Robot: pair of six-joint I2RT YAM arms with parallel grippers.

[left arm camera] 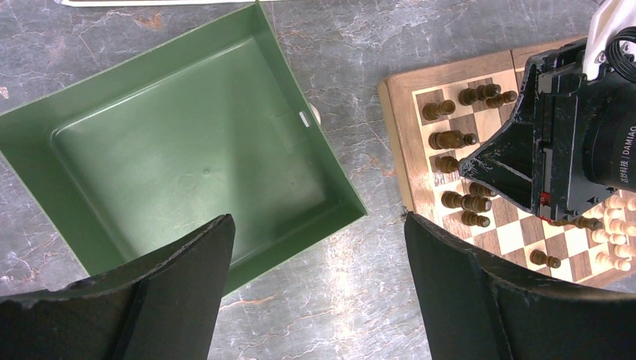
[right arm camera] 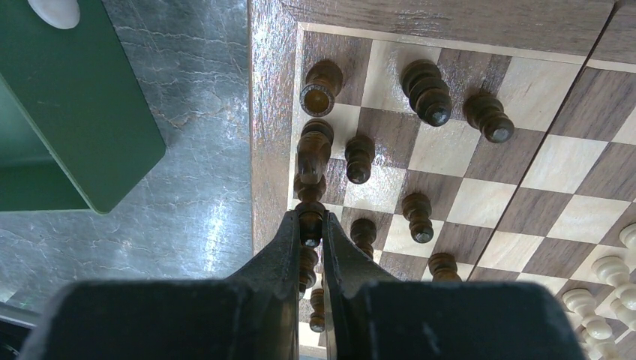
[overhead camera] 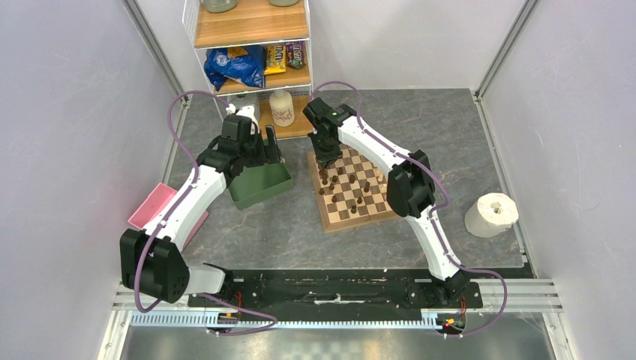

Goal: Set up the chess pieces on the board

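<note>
While pale walls (overhead camera: 67,112) enclose it, the marbled table (overhead camera: 285,232) bears the board (overhead camera: 361,220).

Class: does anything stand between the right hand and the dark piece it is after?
Nothing visible does: the right hand pinches the dark piece at the edge of the board. A neighbouring piece stands just beyond it.

I had top cam high, looking down from near side; L wrist cam over tray (left arm camera: 187,172), R wrist cam close above board (right arm camera: 480,202); all three shared board.
</note>
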